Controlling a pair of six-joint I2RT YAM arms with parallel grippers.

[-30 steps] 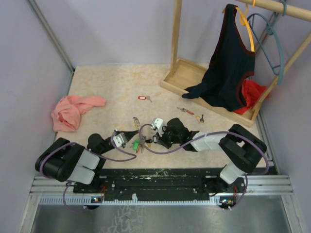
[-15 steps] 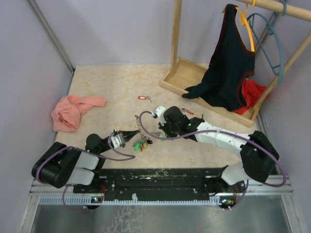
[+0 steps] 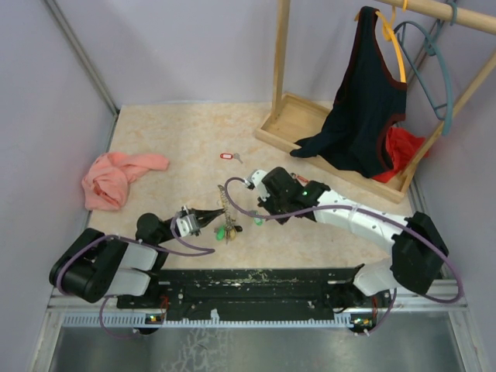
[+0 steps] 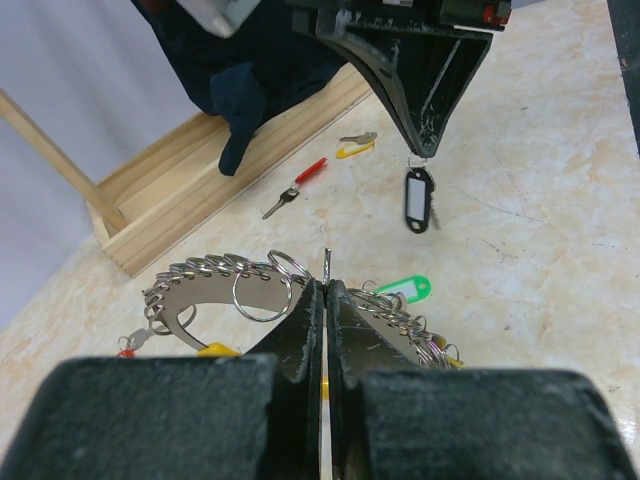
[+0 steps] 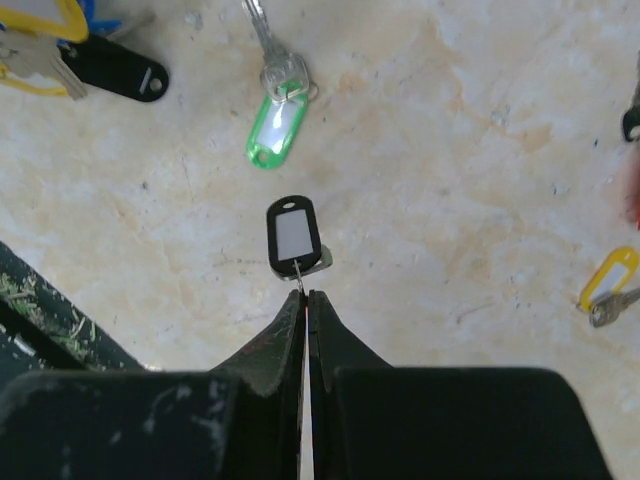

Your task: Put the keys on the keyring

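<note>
Left hand (image 4: 325, 290) pinched tight on keyring (image 4: 200, 272) wire, ring held low over worktop (image 5: 450, 150), free end up, likely presented for threading. Right hand (image 5: 304, 297) clamped on black-tag key (image 5: 293, 236) loop, tag dangling just beyond ring, apart from it. Red key (image 4: 300, 185), yellow key (image 4: 352, 148) loose near rack (image 4: 180, 190).

The right arm (image 3: 349, 217) has lifted and drawn back, and its gripper (image 5: 303, 293) has carried the black-tagged key (image 5: 292, 235) slightly away from the keyring (image 4: 210, 268).
</note>
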